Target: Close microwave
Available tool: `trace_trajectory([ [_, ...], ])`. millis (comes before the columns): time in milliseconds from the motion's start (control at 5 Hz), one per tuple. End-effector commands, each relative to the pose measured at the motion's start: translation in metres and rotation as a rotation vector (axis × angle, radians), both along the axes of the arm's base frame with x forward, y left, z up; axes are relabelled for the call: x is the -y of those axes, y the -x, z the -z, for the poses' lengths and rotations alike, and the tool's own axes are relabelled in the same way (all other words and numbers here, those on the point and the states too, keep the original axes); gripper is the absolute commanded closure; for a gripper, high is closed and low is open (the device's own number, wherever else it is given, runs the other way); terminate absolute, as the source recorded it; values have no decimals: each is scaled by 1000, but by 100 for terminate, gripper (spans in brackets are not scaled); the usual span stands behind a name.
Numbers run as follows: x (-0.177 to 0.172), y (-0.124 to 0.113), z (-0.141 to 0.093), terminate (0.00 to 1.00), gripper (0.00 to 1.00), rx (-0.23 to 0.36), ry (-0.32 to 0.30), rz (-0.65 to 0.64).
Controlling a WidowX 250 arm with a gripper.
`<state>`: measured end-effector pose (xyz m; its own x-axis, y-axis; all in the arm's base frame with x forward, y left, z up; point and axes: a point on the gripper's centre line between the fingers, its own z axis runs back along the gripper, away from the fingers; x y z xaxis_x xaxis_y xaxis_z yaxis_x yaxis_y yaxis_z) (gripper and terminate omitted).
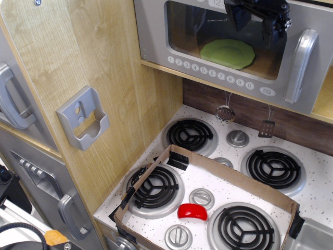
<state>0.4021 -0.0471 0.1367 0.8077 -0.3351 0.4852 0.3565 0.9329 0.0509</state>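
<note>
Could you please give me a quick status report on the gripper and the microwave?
Gripper against microwave door, state unclear. Microwave door looks nearly shut, green plate inside. Nothing blocking.

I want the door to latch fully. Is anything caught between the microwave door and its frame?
Nothing visible is. The microwave door looks not quite flush with its frame, the green plate lies well inside behind the window, and the end effector is in front of the door's top.

Microwave (156, 36) above stove (317, 182), plate (227, 53) inside, gripper (258, 21) before its door; cardboard tray (229, 177) on stove, cabinet (78, 78) left.
</note>
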Motion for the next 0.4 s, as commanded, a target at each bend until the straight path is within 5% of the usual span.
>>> trace_trajectory([
  [0, 2, -2, -31, 0, 0, 114, -4, 13],
  [200, 3, -3, -32, 0, 0, 116, -2, 15],
])
